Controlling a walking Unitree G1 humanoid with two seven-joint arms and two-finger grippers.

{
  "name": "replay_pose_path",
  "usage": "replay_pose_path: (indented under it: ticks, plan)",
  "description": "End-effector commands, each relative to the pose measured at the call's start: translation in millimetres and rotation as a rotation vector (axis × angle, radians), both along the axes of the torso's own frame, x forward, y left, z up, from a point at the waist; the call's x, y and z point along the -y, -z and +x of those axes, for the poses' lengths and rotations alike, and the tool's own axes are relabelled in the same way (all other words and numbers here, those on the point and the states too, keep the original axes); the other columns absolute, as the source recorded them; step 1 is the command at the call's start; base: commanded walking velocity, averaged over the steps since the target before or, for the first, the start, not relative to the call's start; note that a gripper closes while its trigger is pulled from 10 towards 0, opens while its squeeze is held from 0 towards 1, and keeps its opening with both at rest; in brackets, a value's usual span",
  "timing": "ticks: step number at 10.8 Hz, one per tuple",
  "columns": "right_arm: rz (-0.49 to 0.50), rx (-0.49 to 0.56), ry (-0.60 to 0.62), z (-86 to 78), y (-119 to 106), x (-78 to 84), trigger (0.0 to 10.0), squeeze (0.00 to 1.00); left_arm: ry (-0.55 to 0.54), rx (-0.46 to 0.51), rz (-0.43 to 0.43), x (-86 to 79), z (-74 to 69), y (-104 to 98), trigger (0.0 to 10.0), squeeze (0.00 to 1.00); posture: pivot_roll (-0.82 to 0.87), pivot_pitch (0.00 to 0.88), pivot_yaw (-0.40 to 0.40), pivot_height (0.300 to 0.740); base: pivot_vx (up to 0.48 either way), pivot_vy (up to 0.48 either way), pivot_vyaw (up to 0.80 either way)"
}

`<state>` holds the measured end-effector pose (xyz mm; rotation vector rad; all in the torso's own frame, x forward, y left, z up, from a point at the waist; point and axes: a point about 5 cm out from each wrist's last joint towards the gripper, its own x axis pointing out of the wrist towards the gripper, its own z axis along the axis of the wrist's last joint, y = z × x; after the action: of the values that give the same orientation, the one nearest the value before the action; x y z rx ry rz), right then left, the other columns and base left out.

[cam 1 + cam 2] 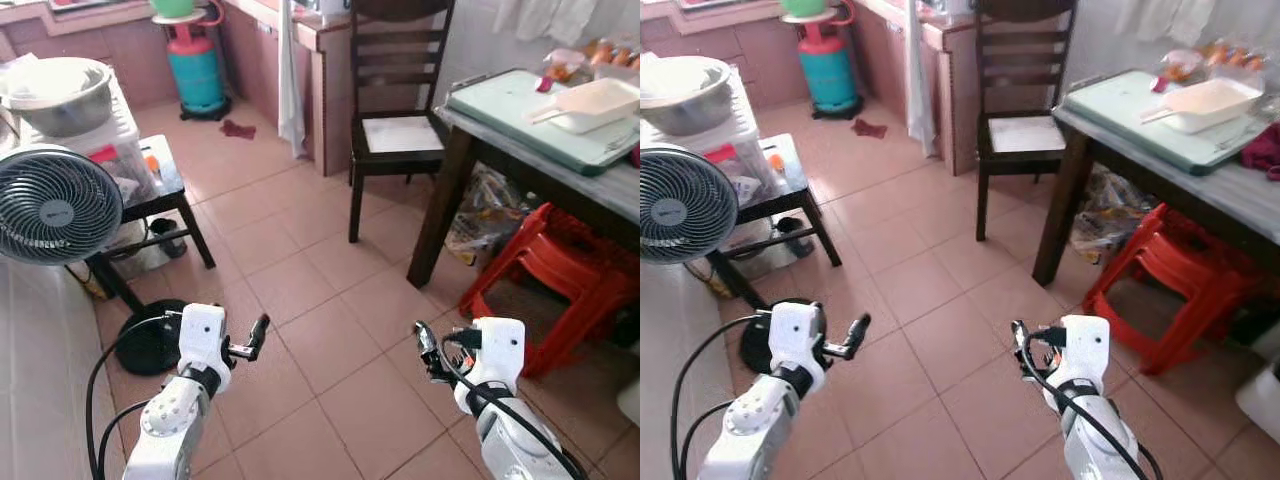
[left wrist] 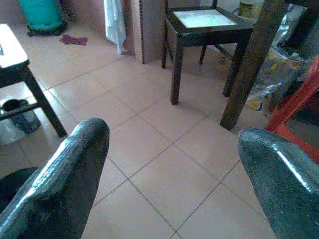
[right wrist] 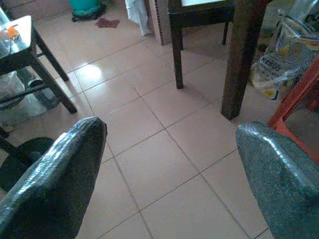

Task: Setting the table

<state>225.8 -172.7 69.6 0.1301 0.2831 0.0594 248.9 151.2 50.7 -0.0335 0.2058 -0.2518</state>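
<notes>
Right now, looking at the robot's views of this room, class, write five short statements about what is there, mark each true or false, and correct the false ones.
1. A white tray sits on the table. True.
2. Both the left gripper and the right gripper are open and hold nothing. True.
3. The dark wooden chair lies tipped over on the floor. False: it stands upright beside the table.
4. Red plastic stools stand under the table. True.
5. The gas cylinder by the far wall is yellow. False: it is teal with a pink top.
</notes>
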Motion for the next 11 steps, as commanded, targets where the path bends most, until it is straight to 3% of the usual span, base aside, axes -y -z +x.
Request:
replay_pose_path:
  ticks: [1,4,8,11]
  plan:
    - [-0.008,0.000,0.025,-1.3,-1.8,5.7,10.0,0.00,0.006,-0.013,-0.004,3.6,-1.2,1.4,10.0,0.00,-0.11,0.045,0.058,0.740,0.000,-0.420,0.00]
    - [-0.008,-0.001,0.035,-3.2,-1.7,7.0,10.0,0.00,0.014,-0.016,0.000,5.2,-2.5,1.5,10.0,0.00,-0.12,0.049,0.063,0.740,0.000,-0.421,0.00]
    - [0.002,0.017,0.048,-0.7,-6.6,7.2,10.0,0.00,0.011,0.074,-0.071,9.3,16.1,-21.3,10.0,0.00,-0.12,0.051,0.064,0.740,0.000,0.000,0.00]
    - [0.000,0.015,0.050,-0.9,-6.9,8.3,10.0,0.00,0.020,0.100,-0.094,13.5,24.7,-28.8,10.0,0.00,-0.13,0.052,0.066,0.740,0.194,0.000,-0.70]
